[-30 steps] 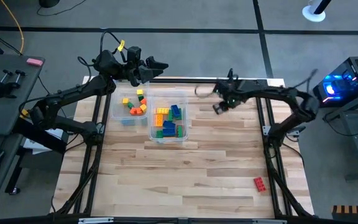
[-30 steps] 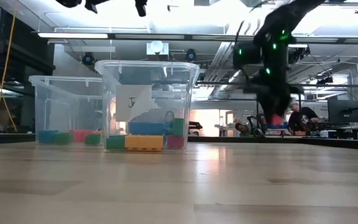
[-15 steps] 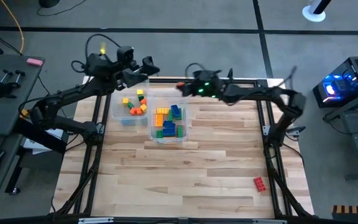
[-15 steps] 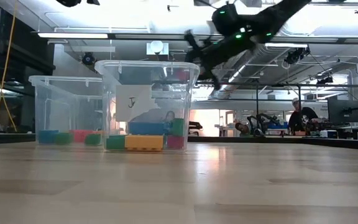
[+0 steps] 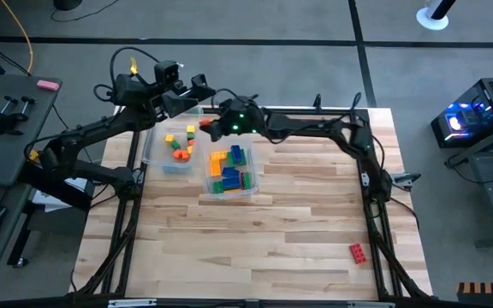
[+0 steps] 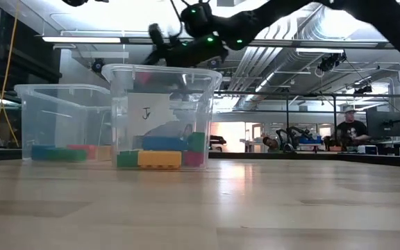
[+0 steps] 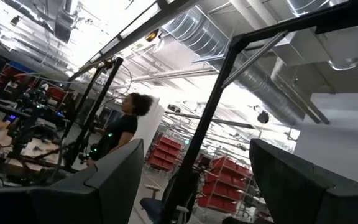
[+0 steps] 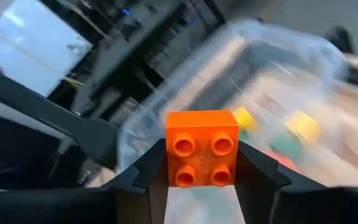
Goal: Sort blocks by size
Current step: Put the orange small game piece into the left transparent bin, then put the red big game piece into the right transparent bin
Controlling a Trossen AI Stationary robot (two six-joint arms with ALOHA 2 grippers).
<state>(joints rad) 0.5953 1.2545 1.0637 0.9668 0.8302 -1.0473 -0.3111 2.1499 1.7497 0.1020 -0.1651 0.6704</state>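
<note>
From above, my right claw (image 5: 205,126) hung over the gap between the two clear bins, an orange block (image 5: 204,125) pinched in it, the small-block bin (image 5: 154,156) just ahead. My left claw (image 5: 197,89) waited behind that bin, spread wide and empty, out of the way.

Table level: I rode above the taller bin (image 6: 211,111).

At my wrist, the fingers (image 8: 149,168) clamped the square orange block (image 8: 201,148) by its sides, studs showing, so it should drop cleanly.

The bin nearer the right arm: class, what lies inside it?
The bin holds longer blocks: orange, yellow, green and blue. The low view also shows a red one. Pieces beneath the pile are hidden.
</note>
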